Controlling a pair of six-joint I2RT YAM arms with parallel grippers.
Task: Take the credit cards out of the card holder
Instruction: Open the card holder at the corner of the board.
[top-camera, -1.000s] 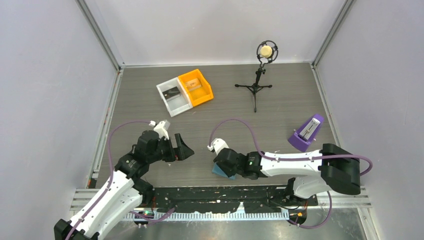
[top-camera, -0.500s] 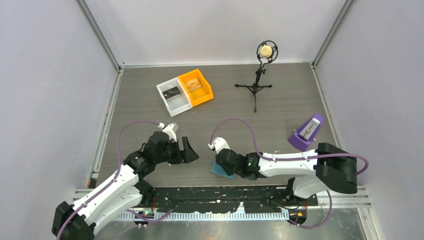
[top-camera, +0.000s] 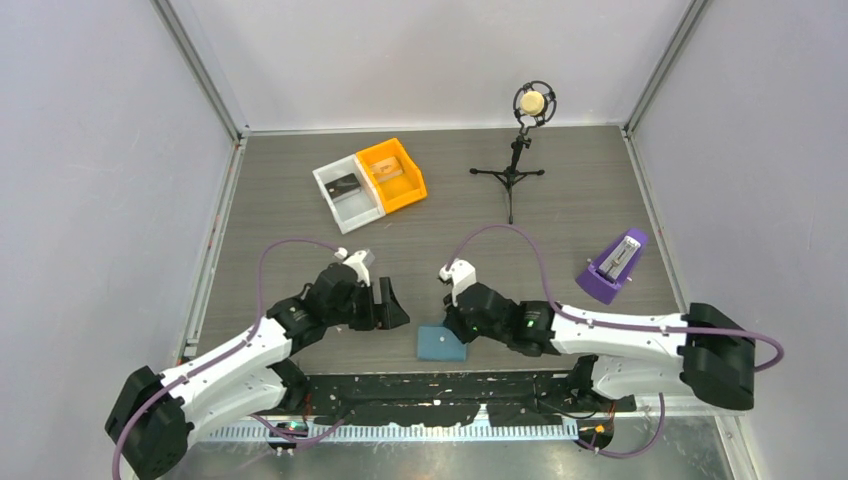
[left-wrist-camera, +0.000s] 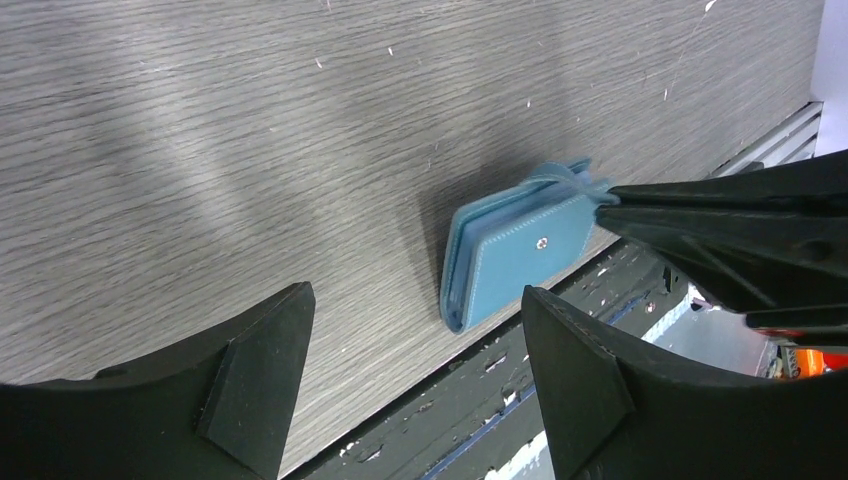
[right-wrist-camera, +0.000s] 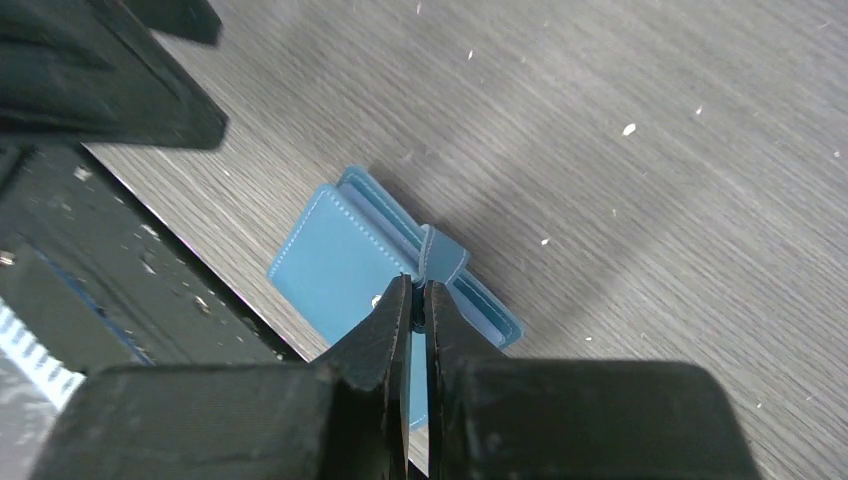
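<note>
The light-blue card holder (top-camera: 440, 343) lies folded shut at the table's front edge; it also shows in the left wrist view (left-wrist-camera: 510, 255) and the right wrist view (right-wrist-camera: 335, 255). My right gripper (top-camera: 458, 322) (right-wrist-camera: 418, 292) is shut on the holder's small strap tab (right-wrist-camera: 443, 255). My left gripper (top-camera: 395, 305) (left-wrist-camera: 415, 295) is open and empty, just left of the holder, not touching it. A black flat card (top-camera: 345, 185) lies in the white bin and a tan one (top-camera: 390, 169) in the orange bin. No card shows in the holder.
The white bin (top-camera: 330, 200) and orange bin (top-camera: 415, 190) stand at the back left. A microphone on a tripod (top-camera: 515, 165) stands at the back. A purple wedge stand (top-camera: 612, 268) is at the right. The black base rail (top-camera: 450, 390) runs right below the holder.
My left gripper has moved right, close to the holder. My right gripper has pulled back off the holder, now uncovered, and pinches its tab.
</note>
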